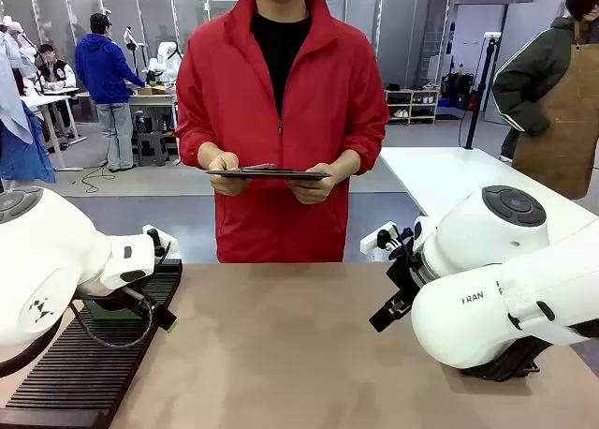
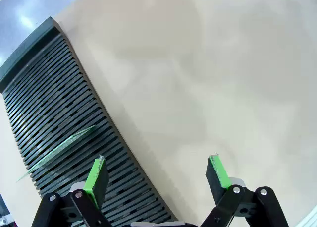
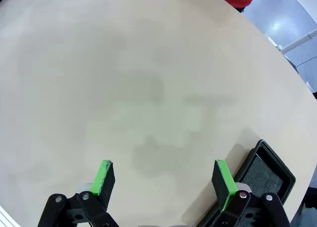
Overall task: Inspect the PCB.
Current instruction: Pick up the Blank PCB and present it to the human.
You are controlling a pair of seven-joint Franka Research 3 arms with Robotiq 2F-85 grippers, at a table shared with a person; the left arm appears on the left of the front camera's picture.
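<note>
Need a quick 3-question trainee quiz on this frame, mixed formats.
1. Fill in: the left gripper and the right gripper both have their jaws ____.
2. What holds the dark flat panel? A) left gripper B) the person's hands C) right gripper
3. True or false: the thin pale-green PCB lies flat on the beige table.
Key: 1 open; 2 B; 3 false, it stands edge-on in the black slotted rack.
</note>
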